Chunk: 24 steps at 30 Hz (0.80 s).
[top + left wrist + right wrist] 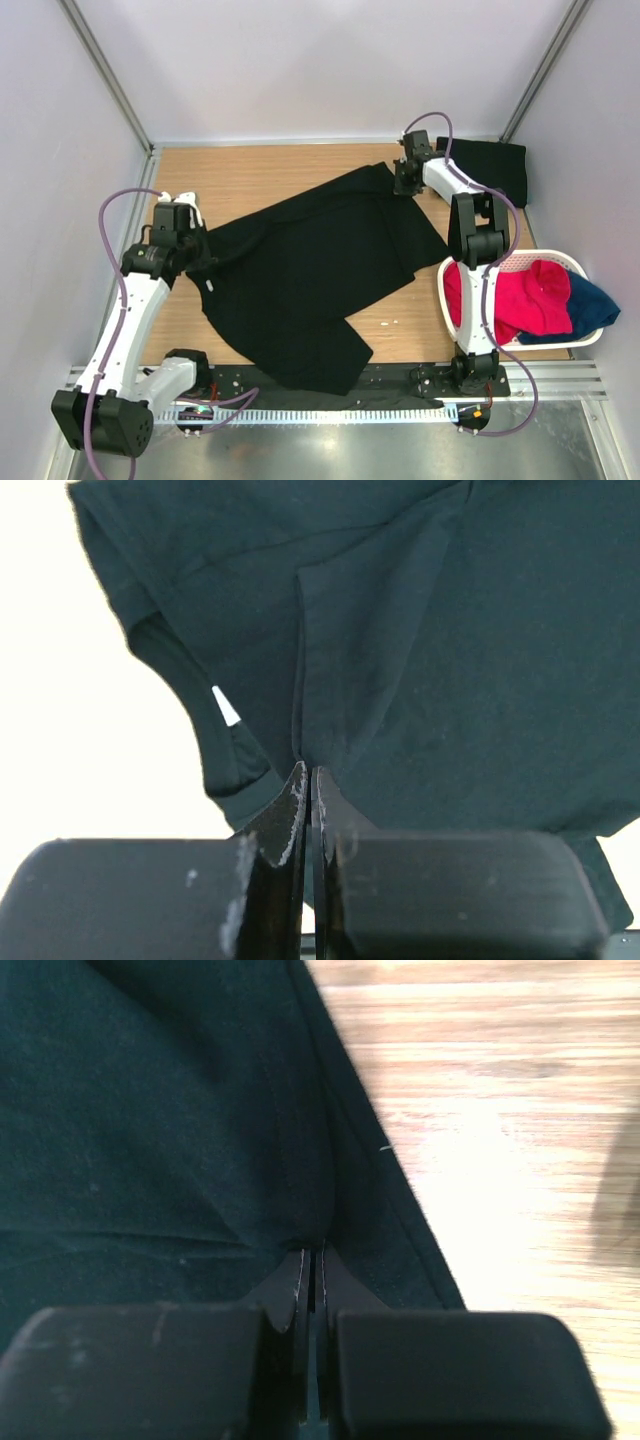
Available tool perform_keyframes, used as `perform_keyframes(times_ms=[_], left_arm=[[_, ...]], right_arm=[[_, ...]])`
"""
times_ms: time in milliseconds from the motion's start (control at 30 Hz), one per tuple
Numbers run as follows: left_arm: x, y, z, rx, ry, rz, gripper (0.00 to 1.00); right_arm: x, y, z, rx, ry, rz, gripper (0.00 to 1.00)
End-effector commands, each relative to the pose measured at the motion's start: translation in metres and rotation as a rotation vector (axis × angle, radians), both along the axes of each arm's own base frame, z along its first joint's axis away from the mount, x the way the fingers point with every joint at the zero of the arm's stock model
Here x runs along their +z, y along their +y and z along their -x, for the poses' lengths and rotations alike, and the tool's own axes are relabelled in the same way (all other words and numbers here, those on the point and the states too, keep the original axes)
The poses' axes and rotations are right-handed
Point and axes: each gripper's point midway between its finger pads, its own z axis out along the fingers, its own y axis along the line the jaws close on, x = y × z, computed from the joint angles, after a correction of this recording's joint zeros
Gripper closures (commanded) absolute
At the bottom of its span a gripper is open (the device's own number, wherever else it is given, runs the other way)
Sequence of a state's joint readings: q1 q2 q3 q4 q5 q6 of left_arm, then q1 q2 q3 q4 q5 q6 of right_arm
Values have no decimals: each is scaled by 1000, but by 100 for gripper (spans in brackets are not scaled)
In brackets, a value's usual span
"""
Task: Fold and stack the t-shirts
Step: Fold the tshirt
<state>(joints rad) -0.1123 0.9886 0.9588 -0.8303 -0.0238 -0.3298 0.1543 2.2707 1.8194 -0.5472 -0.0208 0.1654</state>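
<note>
**Pinched at both ends**

My left gripper is clamped tight on the left edge of the soft black cloth t-shirt. My right gripper pinches its far corner. It lies spread across the wooden table. A second black t-shirt sits folded far right.

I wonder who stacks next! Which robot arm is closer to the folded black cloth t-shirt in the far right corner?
Right. The right arm grips the spread black cloth t-shirt just left of the folded black cloth t-shirt; the left arm grips it at the far left.
</note>
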Motion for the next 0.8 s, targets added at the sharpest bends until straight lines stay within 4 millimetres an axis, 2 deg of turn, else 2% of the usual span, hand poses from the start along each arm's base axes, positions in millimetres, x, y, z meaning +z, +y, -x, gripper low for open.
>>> perform_keyframes(times_ms=[0, 67, 100, 200, 267, 300, 367, 433, 633, 767], left_arm=[[34, 8, -5, -3, -79, -49, 100], [45, 16, -4, 10, -94, -95, 100], [58, 22, -6, 22, -120, -121, 100], [68, 31, -3, 19, -129, -178, 100], [69, 39, 0, 38, -125, -214, 100], [69, 41, 1, 39, -120, -225, 100], [68, 46, 3, 44, -110, -255, 100], [71, 53, 6, 55, -112, -285, 100], [69, 57, 15, 30, -91, -309, 100], [62, 49, 21, -35, -72, -291, 100]], right_arm=[[52, -7, -18, -41, -114, -16, 99], [67, -10, -24, -48, -145, -21, 99], [72, -17, -28, -72, -160, 6, 99], [90, -24, -39, -93, -201, 8, 99], [88, -29, -43, -103, -200, 10, 99], [96, -31, -48, -109, -219, 7, 99], [94, -31, -52, -112, -216, -2, 99], [101, -29, -59, -106, -234, -10, 99], [96, -29, -63, -97, -225, -10, 99], [80, -28, -55, -90, -180, -8, 99]])
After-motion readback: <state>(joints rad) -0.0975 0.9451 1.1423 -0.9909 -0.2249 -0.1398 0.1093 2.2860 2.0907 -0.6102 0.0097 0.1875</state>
